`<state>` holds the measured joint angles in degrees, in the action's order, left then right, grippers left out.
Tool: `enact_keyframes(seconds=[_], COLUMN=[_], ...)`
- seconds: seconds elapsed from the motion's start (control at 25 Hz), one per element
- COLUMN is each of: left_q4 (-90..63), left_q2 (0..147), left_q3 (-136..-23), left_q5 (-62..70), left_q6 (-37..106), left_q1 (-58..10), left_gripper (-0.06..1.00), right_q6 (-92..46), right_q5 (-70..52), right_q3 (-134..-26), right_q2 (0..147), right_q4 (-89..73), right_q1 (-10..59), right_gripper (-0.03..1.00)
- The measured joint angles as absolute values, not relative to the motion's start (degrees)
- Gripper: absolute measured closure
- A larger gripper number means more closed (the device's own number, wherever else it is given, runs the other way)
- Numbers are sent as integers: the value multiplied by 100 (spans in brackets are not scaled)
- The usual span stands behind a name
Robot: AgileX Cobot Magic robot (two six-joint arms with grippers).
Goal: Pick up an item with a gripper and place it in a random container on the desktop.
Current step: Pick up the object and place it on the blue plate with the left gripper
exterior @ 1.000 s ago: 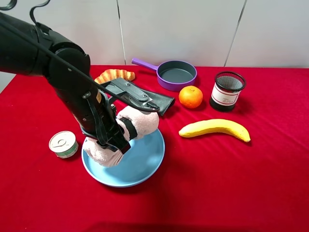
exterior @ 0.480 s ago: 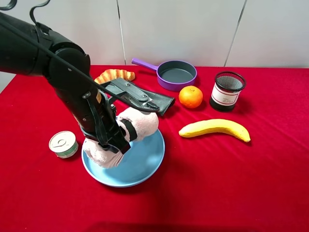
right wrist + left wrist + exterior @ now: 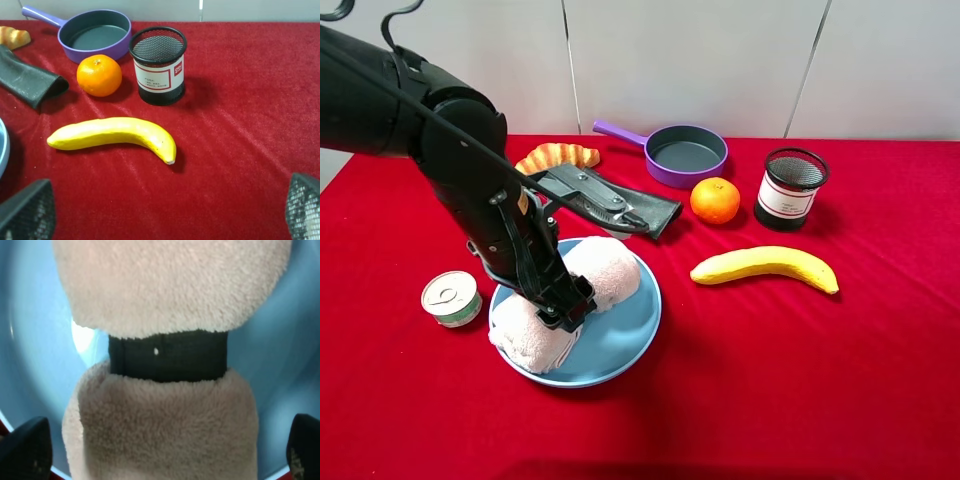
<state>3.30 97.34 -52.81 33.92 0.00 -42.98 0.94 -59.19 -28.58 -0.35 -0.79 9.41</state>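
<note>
The pale-pink rolled towel (image 3: 607,270) with its black band (image 3: 167,356) lies in the light-blue plate (image 3: 642,325) on the red desktop (image 3: 770,370). My left gripper (image 3: 566,309) hangs right over the towel's middle, jaws open and spread to either side of it. In the left wrist view the towel (image 3: 165,290) fills the frame over the plate (image 3: 30,340), with my fingertips (image 3: 27,447) wide apart and off the fabric. My right gripper (image 3: 170,210) is open over bare red cloth, near the banana (image 3: 112,134). It does not show in the exterior view.
Left of the plate stands a small tin can (image 3: 451,298). Behind it lie a dark pouch (image 3: 610,200) and a croissant (image 3: 558,155). A purple pan (image 3: 688,153), an orange (image 3: 715,200), a black mesh cup (image 3: 790,187) and the banana (image 3: 765,266) sit to the right.
My left gripper has opened and let go of the towel, which has settled down flat into the plate. The arm has barely shifted.
</note>
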Motion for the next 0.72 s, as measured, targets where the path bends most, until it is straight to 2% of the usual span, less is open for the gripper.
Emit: enact_keyframes(seconds=[0.52, 0.72], left_q4=[330, 330], left_q2=[9734, 9734], left_q3=[-5281, -5281], left_q5=[3434, 3497], left_q6=[-55, -55], left_q1=[-4298, -4298], left_gripper=[-1, -4], right_q6=[94, 94], right_q5=[-5919, -5919], right_q3=[-2858, -2858], right_q2=[-35, -35], right_q4=[-79, -79], right_q1=[941, 941], right_gripper=[28, 28])
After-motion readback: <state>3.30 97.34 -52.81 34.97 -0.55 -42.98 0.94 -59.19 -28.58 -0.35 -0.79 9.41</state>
